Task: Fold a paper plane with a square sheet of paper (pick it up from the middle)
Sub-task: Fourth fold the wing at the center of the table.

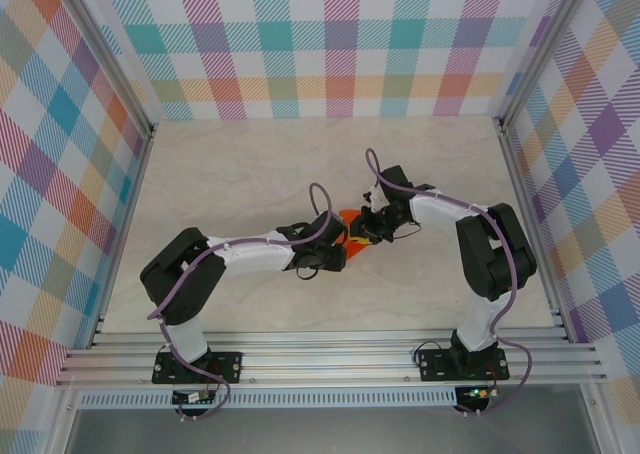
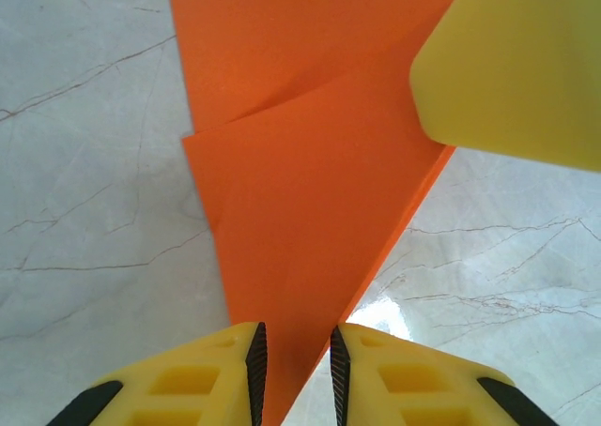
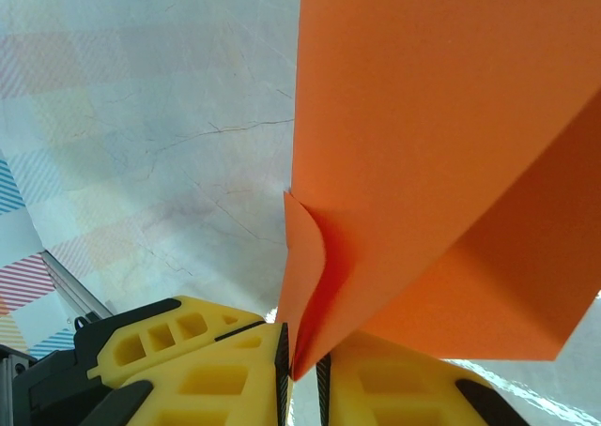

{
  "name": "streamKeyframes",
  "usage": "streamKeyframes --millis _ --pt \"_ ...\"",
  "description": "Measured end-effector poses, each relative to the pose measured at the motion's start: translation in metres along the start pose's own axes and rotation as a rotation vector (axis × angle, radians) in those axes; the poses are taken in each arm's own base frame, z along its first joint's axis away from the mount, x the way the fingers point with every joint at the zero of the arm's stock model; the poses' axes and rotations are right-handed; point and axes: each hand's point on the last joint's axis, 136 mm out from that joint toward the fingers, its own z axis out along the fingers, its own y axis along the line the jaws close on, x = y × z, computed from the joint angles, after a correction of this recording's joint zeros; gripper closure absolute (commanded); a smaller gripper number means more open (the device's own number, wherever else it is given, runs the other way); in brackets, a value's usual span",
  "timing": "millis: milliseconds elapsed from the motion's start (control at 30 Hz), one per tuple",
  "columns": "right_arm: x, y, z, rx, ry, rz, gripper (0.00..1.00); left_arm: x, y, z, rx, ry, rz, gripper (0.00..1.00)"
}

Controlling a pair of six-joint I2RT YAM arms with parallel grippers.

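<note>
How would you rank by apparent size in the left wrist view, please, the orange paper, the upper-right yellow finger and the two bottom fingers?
1. orange paper
2. upper-right yellow finger, perhaps enlarged by nearness
3. two bottom fingers, alike, so tied

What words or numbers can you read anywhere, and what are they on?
None can be read. The orange paper is plain, the yellow fingers bear no marks, and anything on the small boards by the arm bases is too small to read.
</note>
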Motion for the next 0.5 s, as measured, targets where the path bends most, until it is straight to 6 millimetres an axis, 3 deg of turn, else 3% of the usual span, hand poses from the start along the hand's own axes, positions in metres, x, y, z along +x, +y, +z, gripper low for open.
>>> streamKeyframes --millis 500 --pt "-0.0009 0.0012 -0.0007 -0.001 -0.001 -0.002 0.83 0.0051 0.0084 0.0087 -0.056 0.021 0.019 0.78"
